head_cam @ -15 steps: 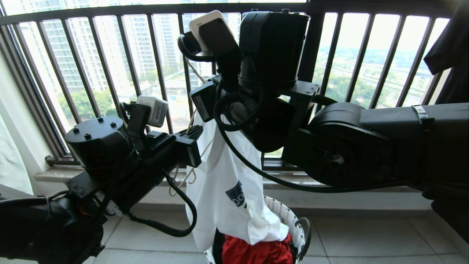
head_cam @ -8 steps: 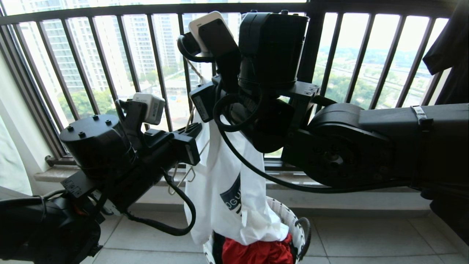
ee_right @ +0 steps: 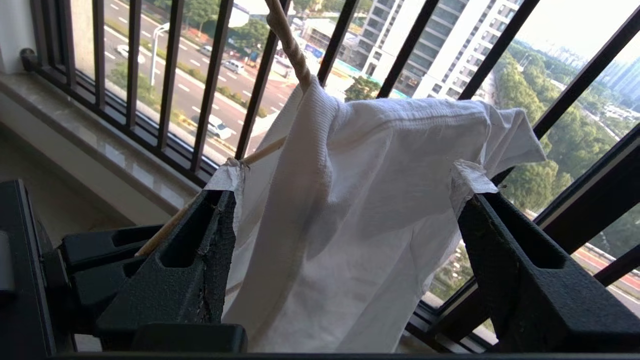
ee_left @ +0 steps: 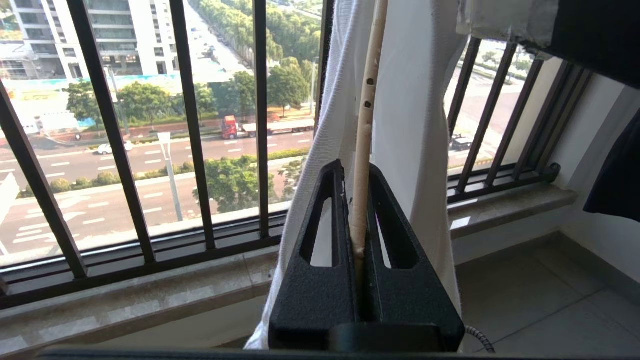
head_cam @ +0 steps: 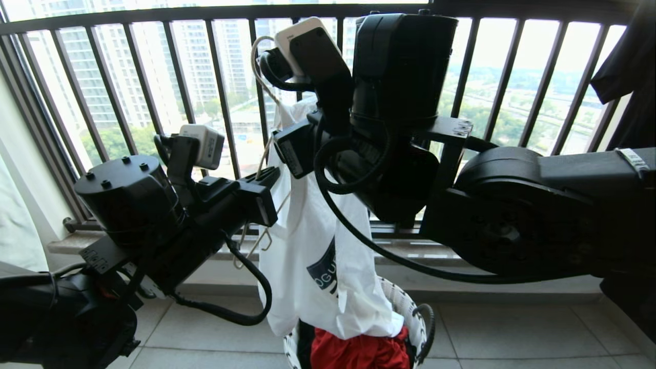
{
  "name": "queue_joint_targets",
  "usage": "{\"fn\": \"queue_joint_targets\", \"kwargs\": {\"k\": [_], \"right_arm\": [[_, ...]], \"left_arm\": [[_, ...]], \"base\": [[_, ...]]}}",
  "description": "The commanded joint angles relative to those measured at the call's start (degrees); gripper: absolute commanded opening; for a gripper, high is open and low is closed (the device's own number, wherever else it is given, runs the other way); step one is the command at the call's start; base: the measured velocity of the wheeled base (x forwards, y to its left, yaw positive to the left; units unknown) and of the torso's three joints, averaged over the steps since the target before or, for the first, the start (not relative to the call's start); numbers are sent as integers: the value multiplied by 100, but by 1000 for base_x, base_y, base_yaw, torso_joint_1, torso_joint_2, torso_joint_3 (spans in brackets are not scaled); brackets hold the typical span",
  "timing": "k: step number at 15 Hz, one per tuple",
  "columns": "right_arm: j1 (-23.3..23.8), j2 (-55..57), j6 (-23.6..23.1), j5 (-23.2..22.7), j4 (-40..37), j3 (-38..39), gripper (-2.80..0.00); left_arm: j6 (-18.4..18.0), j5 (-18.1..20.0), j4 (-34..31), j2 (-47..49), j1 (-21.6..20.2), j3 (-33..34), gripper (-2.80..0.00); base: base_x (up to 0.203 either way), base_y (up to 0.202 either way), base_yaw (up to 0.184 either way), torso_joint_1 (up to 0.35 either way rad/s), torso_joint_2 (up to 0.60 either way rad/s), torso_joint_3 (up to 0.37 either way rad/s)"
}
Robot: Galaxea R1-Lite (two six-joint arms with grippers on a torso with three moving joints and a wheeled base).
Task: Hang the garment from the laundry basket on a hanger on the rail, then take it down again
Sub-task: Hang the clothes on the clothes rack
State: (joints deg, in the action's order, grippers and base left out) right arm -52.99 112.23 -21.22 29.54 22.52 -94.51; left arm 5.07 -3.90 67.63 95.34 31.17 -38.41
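- One left gripper [ee_left: 362,210]: its two fingers [ee_left: 320,235] are pressed together on the cream arm of the hanger [ee_left: 364,130], which runs up between them.
- One right gripper [ee_right: 345,210]: its two fingers [ee_right: 200,250] stand spread wide, with the bunched top of the garment between them; a scrap of white fabric caps each tip.
- One garment [head_cam: 318,246]: a white T-shirt draped over the hanger, hanging from just beside both grippers down to the basket; part of its dark blue chest print [head_cam: 324,267] shows below the right gripper.
- One hanger, seen in three views: its hook [head_cam: 259,56] curves up above the right gripper, and one small upturned end [head_cam: 256,246] hangs just below the left gripper's fingers.
- One laundry basket [head_cam: 405,307]: white woven, on the floor well below both grippers, the garment's hem reaching into it.
- One red cloth [head_cam: 359,351]: lies in the basket, under the garment's lower edge.
- One black barred window railing [head_cam: 220,87]: stands beyond both grippers.
- One black shirt [head_cam: 630,72]: hangs off to the right arm's side.
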Motion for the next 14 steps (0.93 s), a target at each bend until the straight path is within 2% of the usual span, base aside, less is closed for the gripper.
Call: {"fn": "queue_joint_targets", "kwargs": {"k": [1, 2, 3, 8, 9, 12, 14], "right_arm": [[-9, -315, -13, 17, 16, 277, 0], [-9, -406, -12, 23, 16, 362, 0], [-7, -523, 0, 35, 16, 414, -280], [255, -939, 40, 98, -310, 500, -280], [311, -1038, 45, 79, -637, 482, -280], [420, -1165, 45, 66, -1376, 306, -280], [496, -1183, 33, 58, -1923, 64, -280]], "left_arm": [[15, -5, 39, -60, -6, 0, -280], [42, -5, 39, -68, -6, 3, -280], [68, 3, 39, -109, -6, 23, -280], [222, 238, 13, -255, -6, 148, -280], [243, 440, 13, -303, -17, 226, -280], [609, 1159, -24, -518, -87, 453, -280], [660, 1639, -31, -586, -273, 575, -280]], "base": [[0, 0, 0, 0, 0, 0], [0, 0, 0, 0, 0, 0], [0, 0, 0, 0, 0, 0], [0, 0, 0, 0, 0, 0], [0, 0, 0, 0, 0, 0], [0, 0, 0, 0, 0, 0], [0, 0, 0, 0, 0, 0]]}}
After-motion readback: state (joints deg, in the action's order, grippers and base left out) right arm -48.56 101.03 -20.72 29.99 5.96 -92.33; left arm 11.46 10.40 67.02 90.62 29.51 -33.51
